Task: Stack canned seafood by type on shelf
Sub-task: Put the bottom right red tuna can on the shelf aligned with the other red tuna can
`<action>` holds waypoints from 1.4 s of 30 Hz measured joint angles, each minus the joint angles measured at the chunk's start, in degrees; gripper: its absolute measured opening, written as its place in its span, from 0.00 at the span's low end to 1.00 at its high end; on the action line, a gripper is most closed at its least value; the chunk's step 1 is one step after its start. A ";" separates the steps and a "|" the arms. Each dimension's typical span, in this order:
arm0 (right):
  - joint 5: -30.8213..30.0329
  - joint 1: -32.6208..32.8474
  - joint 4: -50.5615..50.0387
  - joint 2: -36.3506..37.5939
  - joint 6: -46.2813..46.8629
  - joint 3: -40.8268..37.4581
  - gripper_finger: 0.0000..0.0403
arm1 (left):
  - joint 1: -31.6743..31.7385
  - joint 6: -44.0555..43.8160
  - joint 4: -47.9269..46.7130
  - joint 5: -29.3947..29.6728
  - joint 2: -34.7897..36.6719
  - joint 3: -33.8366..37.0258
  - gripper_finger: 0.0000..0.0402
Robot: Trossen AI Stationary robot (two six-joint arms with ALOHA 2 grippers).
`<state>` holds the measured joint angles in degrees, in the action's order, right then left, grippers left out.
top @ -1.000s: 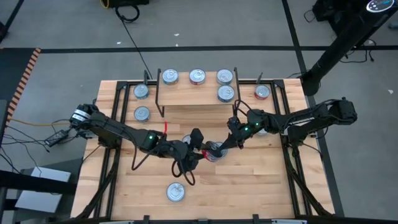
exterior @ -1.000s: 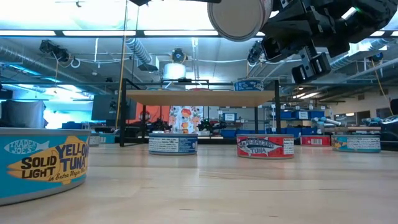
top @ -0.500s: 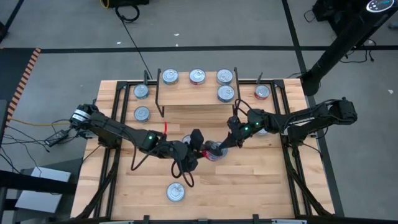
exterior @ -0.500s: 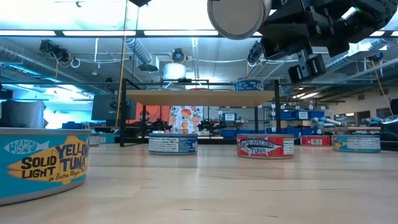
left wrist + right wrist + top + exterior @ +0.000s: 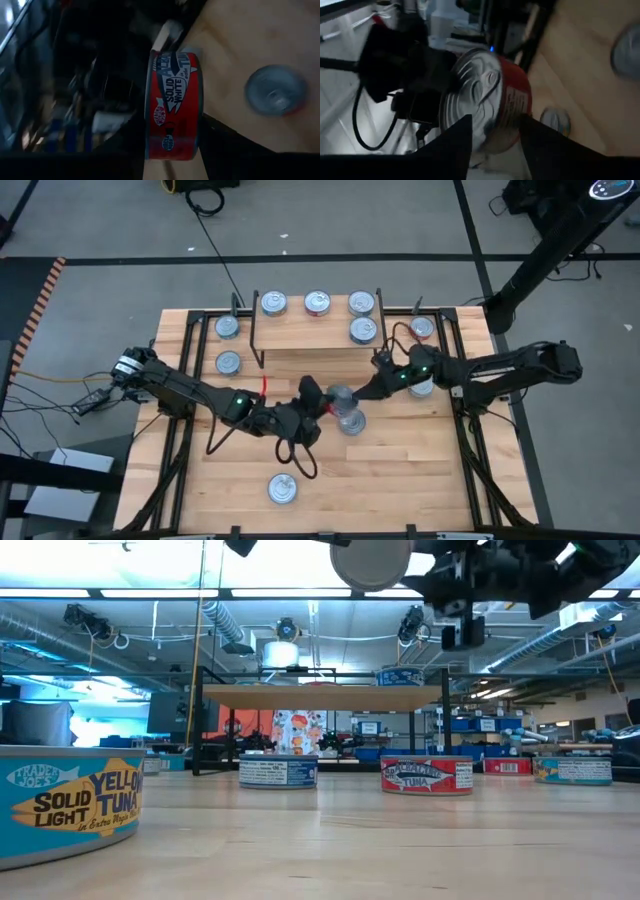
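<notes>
A red-labelled can [image 5: 172,105] of the canned seafood hangs high over the table's middle, and my left gripper [image 5: 172,156] is shut on it. The low view shows its round end [image 5: 370,562] at the top edge. My right gripper [image 5: 492,145] stands open just right of the can [image 5: 480,95], its fingers short of it and touching nothing. In the high view my left gripper [image 5: 322,402] and right gripper [image 5: 364,392] face each other. The shelf [image 5: 315,340] stands at the far edge with several cans, such as one [image 5: 364,330], on its plank. My left gripper pinches the red can between its two fingers, one on each flat end [image 5: 199,142], across the can's short height. The fingers come from the table's left, slanting a little downward. The can sits on edge, lifted clear of the table.
On the table, a red can [image 5: 350,422] lies under the grippers and another can [image 5: 298,402] lies under my left arm. One can sits near the front edge [image 5: 283,488], and others at the far left [image 5: 228,363] and at the far right [image 5: 421,328].
My right gripper has opened and moved toward the table's far edge, rising a little. The can stays in my left gripper, which has turned about its wrist, and the can has gone slightly up and toward the far edge.
</notes>
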<state>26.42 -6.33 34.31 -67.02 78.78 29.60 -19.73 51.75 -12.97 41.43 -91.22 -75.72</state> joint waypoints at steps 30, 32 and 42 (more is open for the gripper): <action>-18.34 4.18 -15.08 13.72 -23.99 0.14 0.01 | 19.77 -21.59 -13.97 6.30 -0.14 0.19 0.37; -18.91 4.44 -15.04 13.72 -24.70 0.14 0.01 | 20.88 -20.50 -13.17 5.18 -0.87 0.17 0.37; -19.11 4.50 -15.22 13.75 -25.28 0.12 0.01 | 23.04 -20.28 -13.47 4.10 -3.95 0.14 0.37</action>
<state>7.31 -1.83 19.10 -53.27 53.51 29.71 3.32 31.48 -26.44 45.53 -95.17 -75.58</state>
